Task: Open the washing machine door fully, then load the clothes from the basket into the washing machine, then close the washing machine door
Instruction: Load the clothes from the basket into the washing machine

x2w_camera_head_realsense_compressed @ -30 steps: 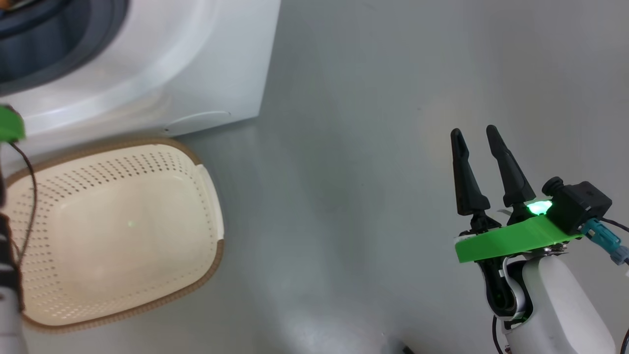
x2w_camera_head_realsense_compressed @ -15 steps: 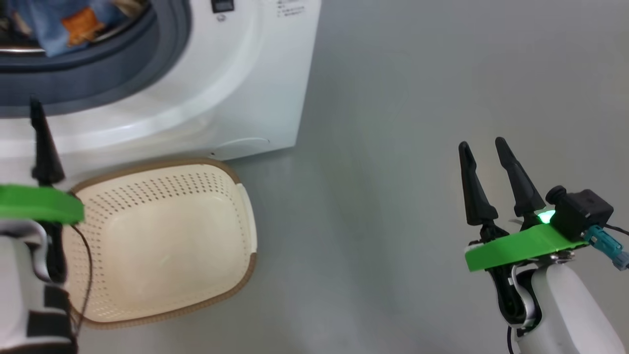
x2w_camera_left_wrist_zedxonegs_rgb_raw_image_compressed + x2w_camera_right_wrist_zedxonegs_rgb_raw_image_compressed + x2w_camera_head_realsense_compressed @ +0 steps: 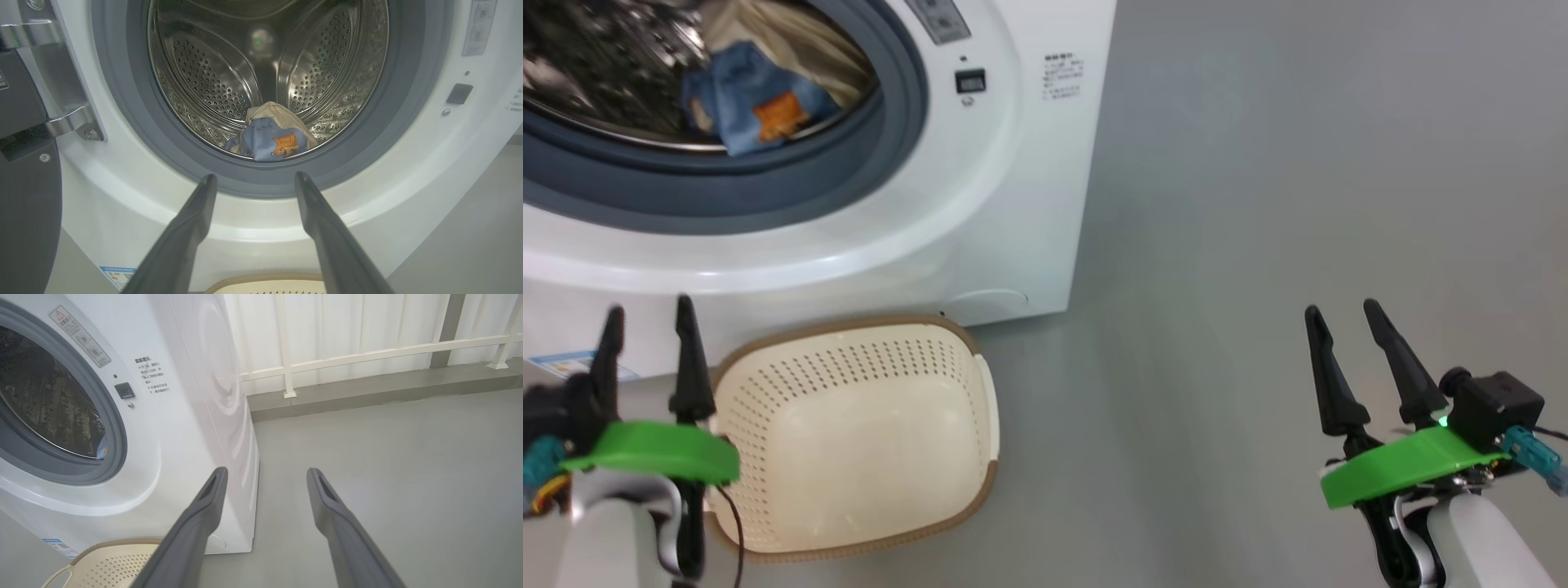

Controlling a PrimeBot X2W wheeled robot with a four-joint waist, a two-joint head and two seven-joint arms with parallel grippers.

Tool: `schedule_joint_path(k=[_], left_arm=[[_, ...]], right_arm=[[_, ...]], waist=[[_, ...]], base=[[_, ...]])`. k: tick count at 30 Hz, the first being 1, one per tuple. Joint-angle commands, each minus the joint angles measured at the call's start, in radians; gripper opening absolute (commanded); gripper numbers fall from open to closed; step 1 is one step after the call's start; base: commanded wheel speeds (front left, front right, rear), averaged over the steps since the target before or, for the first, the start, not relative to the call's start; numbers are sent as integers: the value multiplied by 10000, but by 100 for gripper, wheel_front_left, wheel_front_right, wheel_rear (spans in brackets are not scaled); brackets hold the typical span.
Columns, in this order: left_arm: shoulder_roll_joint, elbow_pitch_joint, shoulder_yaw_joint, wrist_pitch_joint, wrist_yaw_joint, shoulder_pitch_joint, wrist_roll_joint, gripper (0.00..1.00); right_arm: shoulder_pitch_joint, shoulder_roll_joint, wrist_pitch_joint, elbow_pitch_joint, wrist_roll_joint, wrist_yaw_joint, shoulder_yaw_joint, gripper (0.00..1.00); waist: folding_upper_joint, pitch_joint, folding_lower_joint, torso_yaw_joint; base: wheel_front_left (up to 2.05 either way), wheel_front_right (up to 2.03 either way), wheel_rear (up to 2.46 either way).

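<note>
L gripper (image 3: 649, 306) apart by basket (image 3: 849, 324) rim; R gripper (image 3: 1341, 307) apart (over floor (image 3: 1217, 327)); clothes (image 3: 271, 141) at drum (image 3: 196, 77) lip.

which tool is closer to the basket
Left. The left tool hovers just beside the left rim of the basket; the right tool is well off to its right, over the floor.

Washing machine (image 3: 1013, 204): one. Door (image 3: 24, 212), standing open at the machine's hinge side: one. Cloth pieces inside the machine: two, namely one blue piece (image 3: 271, 141) with an orange print and one cream piece (image 3: 269, 110) behind it. Basket (image 3: 849, 359) before the machine: one. Pincers: two, left pincer (image 3: 649, 306) and right pincer (image 3: 1342, 306), two fingers each.
</note>
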Motion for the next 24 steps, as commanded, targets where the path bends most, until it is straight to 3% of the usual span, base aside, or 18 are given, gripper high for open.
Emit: schedule_joint_path(k=[1, 24], left_arm=[[230, -344, 207, -53, -19, 250, 67, 100], [-324, -1941, 280, -53, -20, 2770, 319, 100]], right_arm=[[153, -156, -80, -184, 93, 44, 154, 100], [1076, -373, -80, -320, 141, 44, -247, 100]], waist=[[0, -511, 1, 332], [0, -1309, 1, 877]], base=[[0, 0, 0], [0, 0, 0]])
